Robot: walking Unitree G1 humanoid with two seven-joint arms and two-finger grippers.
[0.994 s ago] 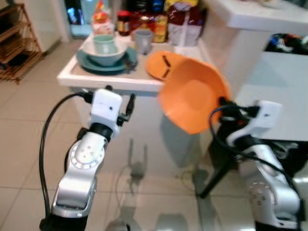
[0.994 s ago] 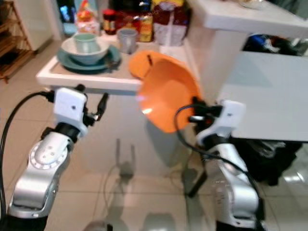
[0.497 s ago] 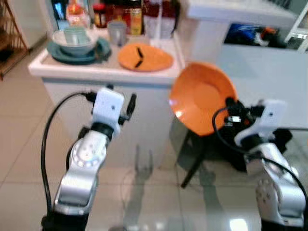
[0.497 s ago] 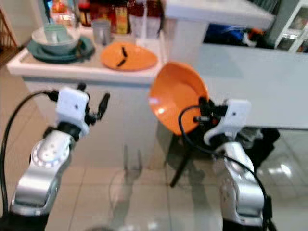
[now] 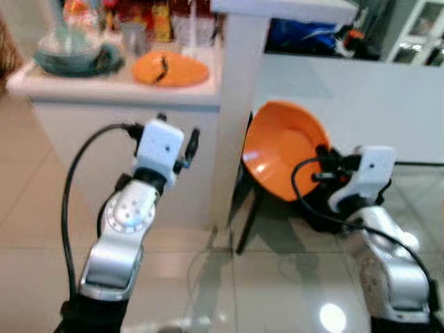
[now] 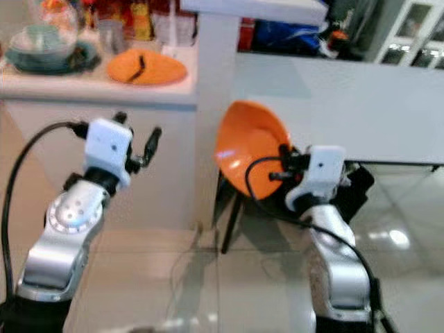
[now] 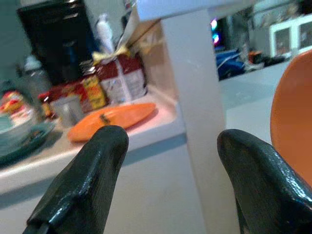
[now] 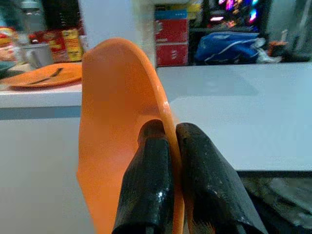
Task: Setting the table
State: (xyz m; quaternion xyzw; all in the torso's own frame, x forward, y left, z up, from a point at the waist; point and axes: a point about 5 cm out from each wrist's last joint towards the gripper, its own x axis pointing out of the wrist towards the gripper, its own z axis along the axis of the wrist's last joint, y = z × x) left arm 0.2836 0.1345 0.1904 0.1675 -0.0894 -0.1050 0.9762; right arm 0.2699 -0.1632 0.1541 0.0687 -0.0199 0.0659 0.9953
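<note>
My right gripper (image 5: pixel 320 154) is shut on the rim of an orange bowl (image 5: pixel 281 156), held on edge in the air before the grey dining table (image 5: pixel 347 104). The right wrist view has both fingers (image 8: pixel 148 180) pinching that bowl's (image 8: pixel 112 122) rim. My left gripper (image 5: pixel 194 142) is raised and open, with nothing between its fingers (image 7: pixel 92 175). A second orange plate (image 5: pixel 170 69) with a dark utensil on it lies on the white counter (image 5: pixel 104 94) to the left.
On the counter stand a teal plate with a bowl and cup (image 5: pixel 69 52), a grey mug (image 5: pixel 133 36) and jars and bags (image 5: pixel 163 14). A white pillar (image 5: pixel 236 90) rises between counter and table. A dark chair (image 5: pixel 246 208) stands under the table. The floor is glossy tile.
The whole picture has shifted left as I turn right toward the grey table. The counter has slid to the left edge. The right gripper keeps hold of the orange bowl.
</note>
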